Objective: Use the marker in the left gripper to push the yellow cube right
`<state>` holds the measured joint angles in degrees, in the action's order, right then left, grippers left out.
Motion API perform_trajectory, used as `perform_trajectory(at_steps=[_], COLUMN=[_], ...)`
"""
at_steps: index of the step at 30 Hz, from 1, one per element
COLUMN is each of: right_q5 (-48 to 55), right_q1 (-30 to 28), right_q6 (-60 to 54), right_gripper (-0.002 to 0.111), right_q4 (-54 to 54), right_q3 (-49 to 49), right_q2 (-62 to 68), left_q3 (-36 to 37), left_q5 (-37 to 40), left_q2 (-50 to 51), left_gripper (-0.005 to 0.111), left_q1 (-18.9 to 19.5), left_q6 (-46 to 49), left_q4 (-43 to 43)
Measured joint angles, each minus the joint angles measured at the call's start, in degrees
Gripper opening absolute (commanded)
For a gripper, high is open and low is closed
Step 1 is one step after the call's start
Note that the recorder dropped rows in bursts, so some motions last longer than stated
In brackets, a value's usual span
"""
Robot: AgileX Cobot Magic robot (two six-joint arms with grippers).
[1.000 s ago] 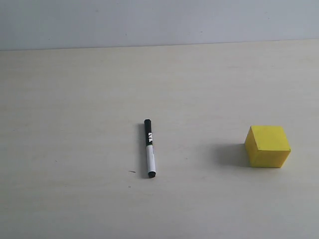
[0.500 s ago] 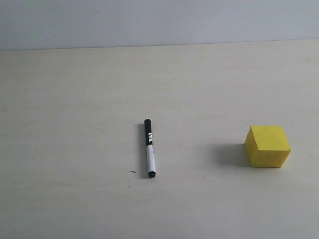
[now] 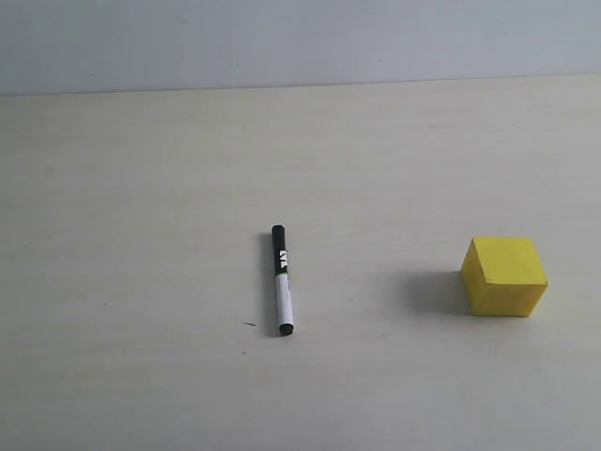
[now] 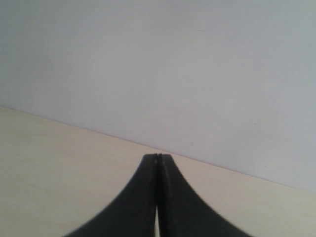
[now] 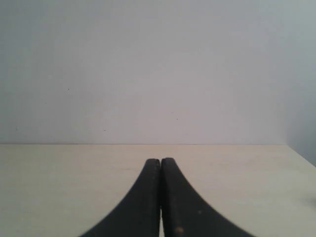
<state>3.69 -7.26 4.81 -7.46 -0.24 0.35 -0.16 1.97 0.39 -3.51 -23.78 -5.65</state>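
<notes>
Black-and-white marker [image 3: 282, 280] flat on the table [image 3: 141, 235], black half farther away, well left of the plain yellow cube [image 3: 504, 275]; left gripper [image 4: 157, 157] closed, empty.

The marker [image 3: 282, 280] lies flat near the middle of the table [image 3: 131, 188], open surface on every side of it; the yellow cube [image 3: 505, 275] stands well apart to its right, an upright obstacle; bare tabletop stretches between the two; a pale wall [image 3: 300, 38] bounds the table's far edge; ahead of the left gripper [image 4: 157, 157] and the right gripper [image 5: 160, 160], jaws pressed together, bare table runs to that wall.
</notes>
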Motion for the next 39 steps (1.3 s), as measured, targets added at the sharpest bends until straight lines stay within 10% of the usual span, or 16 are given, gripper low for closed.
perform_trajectory(at_steps=[39], right_q5=[0.0], right_q1=[0.0], right_q6=[0.4], right_gripper=[0.000], right_q4=[4.3], right_q3=[0.0], right_q2=[0.0], left_q3=[0.0], left_q5=[0.0], left_q2=[0.0], left_gripper=[0.000], left_q1=[0.0], left_q6=[0.0], left_q4=[0.0])
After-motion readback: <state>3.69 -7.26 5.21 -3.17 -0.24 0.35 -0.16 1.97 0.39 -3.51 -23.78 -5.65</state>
